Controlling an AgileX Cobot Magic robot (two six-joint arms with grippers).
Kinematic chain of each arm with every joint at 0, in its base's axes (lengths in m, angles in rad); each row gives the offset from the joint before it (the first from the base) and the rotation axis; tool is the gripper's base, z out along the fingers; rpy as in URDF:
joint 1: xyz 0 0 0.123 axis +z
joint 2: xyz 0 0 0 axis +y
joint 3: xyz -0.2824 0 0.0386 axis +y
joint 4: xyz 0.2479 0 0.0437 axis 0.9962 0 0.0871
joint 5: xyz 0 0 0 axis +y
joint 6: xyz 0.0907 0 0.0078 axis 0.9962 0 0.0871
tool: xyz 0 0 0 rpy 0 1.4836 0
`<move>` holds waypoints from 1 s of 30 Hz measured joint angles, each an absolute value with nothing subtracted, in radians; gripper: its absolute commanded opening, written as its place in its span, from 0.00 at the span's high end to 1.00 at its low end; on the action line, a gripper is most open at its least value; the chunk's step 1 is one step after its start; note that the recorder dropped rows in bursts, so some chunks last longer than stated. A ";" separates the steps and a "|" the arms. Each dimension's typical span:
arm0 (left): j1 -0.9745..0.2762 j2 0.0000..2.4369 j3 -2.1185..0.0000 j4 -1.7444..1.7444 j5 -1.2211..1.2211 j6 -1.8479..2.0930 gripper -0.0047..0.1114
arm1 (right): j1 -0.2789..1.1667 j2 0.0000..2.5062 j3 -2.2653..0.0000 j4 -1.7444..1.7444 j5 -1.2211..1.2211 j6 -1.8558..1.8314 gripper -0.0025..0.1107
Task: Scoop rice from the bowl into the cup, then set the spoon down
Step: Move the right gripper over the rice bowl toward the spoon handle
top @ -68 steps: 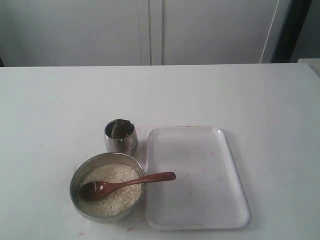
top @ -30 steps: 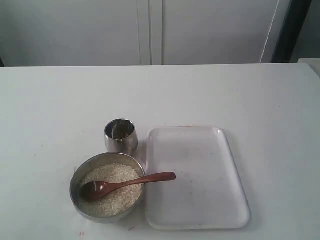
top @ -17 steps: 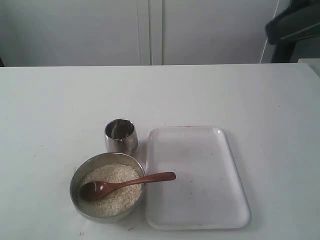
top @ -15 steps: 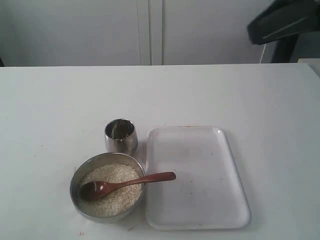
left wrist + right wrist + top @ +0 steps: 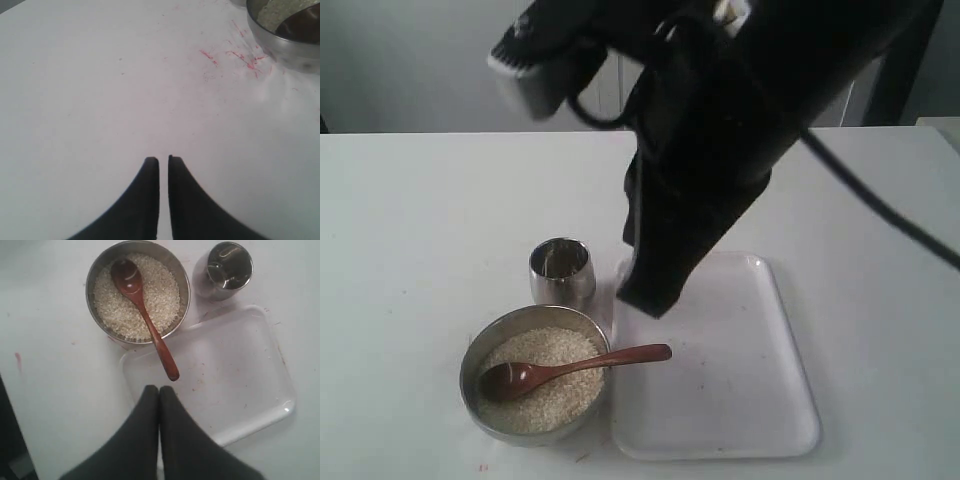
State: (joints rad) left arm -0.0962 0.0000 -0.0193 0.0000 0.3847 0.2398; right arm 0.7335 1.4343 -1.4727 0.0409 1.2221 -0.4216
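The steel bowl (image 5: 467, 380) holds a heap of white rice (image 5: 555, 350). The brown wooden spoon (image 5: 570, 368) lies in it, with its handle out over the rim toward the tray. Just behind stands the small steel cup (image 5: 561, 270). My right gripper (image 5: 648, 298) hangs shut above the tray's left edge, holding nothing. In the right wrist view the gripper (image 5: 159, 388) sits just short of the spoon (image 5: 150, 327) handle's end, with bowl (image 5: 135, 244), rice (image 5: 165, 295) and cup (image 5: 225, 270) beyond. My left gripper (image 5: 163, 159) is slightly open over bare table, the bowl (image 5: 280, 42) off to one side.
A clear plastic tray (image 5: 740, 390) lies right of the bowl on the white table (image 5: 420, 220). The right arm's black bulk fills the upper middle of the exterior view. Red marks (image 5: 235, 55) stain the table near the bowl.
The right arm has swung in from the upper right corner to the middle, with its gripper now over the tray's left edge. Bowl, spoon and cup have not moved.
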 measured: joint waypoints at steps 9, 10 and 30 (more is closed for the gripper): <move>-0.096 0.000 -0.019 0.000 0.385 0.240 0.84 | 0.773 1.609 -1.473 0.010 1.220 -0.534 0.98; -0.096 0.000 -0.019 0.000 0.385 0.240 0.84 | 0.773 1.634 -1.473 0.010 1.220 -0.537 0.98; -0.096 0.000 -0.019 0.000 0.385 0.240 0.84 | 0.775 1.778 -1.473 -0.050 1.218 -0.620 0.69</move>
